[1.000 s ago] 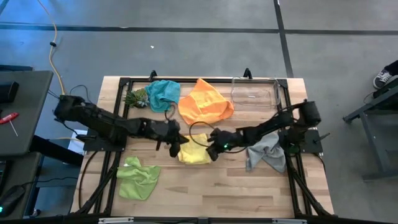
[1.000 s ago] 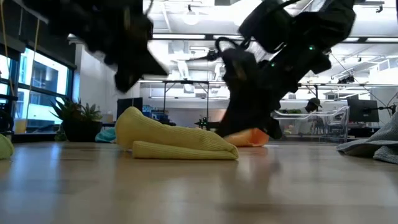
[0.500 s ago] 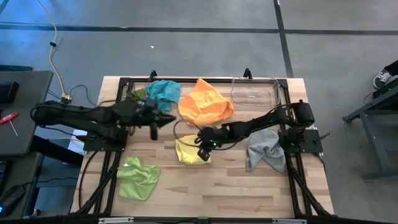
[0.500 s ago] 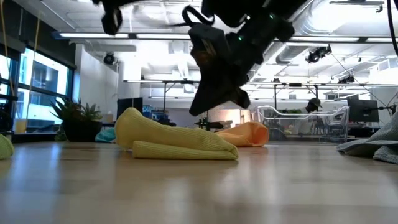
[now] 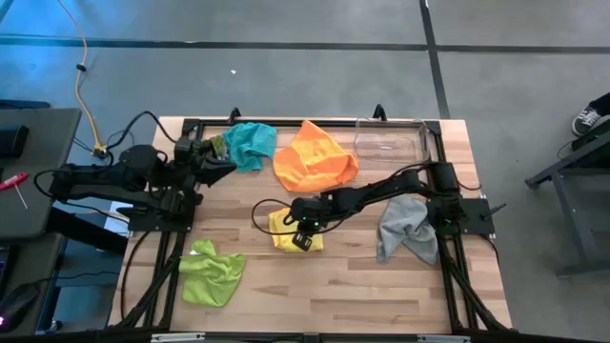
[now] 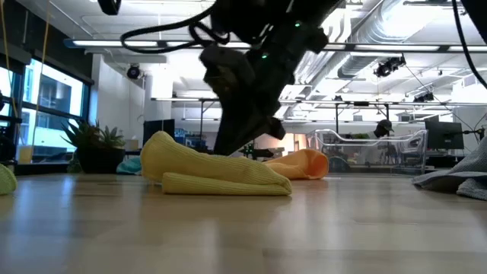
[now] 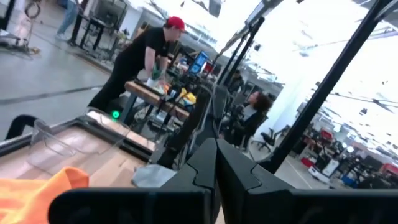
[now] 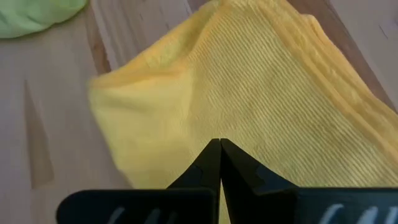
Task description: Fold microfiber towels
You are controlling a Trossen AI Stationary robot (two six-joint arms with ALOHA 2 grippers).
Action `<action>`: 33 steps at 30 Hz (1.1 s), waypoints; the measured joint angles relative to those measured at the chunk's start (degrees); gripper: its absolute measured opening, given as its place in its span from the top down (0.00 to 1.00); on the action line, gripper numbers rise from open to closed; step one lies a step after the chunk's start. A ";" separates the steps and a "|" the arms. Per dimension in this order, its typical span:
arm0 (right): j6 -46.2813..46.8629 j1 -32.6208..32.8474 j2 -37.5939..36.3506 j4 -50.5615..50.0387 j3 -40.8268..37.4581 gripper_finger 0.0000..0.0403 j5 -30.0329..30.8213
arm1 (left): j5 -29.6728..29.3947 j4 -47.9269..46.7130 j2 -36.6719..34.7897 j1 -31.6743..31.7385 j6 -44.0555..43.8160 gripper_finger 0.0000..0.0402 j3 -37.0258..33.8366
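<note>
On the pale wooden bench, framed by black rails and standing on a grey concrete floor, five cloths lie apart: the teal towel and orange towel near the far edge, the grey towel at the right, the lime green towel toward the near left corner, and the folded yellow towel in the middle. A clear plastic bin sits at the far edge, right of the orange towel. The near strip of bench is bare wood.

The right pincer hangs low over the yellow towel, its tips pressed together with nothing between them; its wrist view shows them poised above ribbed yellow fabric. The left pincer is drawn back to the far left, beside the teal towel, tips also together and empty.

The low view shows a potted plant and workshop lighting; the left wrist view alone shows a person bent over a table behind.
</note>
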 joint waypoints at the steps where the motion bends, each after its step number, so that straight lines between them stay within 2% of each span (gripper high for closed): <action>1: 0.01 -0.21 0.72 0.04 0.70 1.00 0.00 | -0.10 -0.21 -0.13 0.00 0.04 1.00 0.00; 8: 0.29 -0.73 6.16 -2.55 4.34 1.00 0.00 | -0.09 -2.12 -0.11 0.00 0.02 1.00 0.00; 17: 0.97 -0.84 13.47 1.08 12.97 1.00 1.32 | -0.07 -2.50 -0.12 0.00 0.00 1.00 -0.02; 33: 9.30 -4.95 38.99 2.03 52.85 1.00 4.92 | -0.09 -1.28 -0.35 -0.02 -1.90 1.00 -0.04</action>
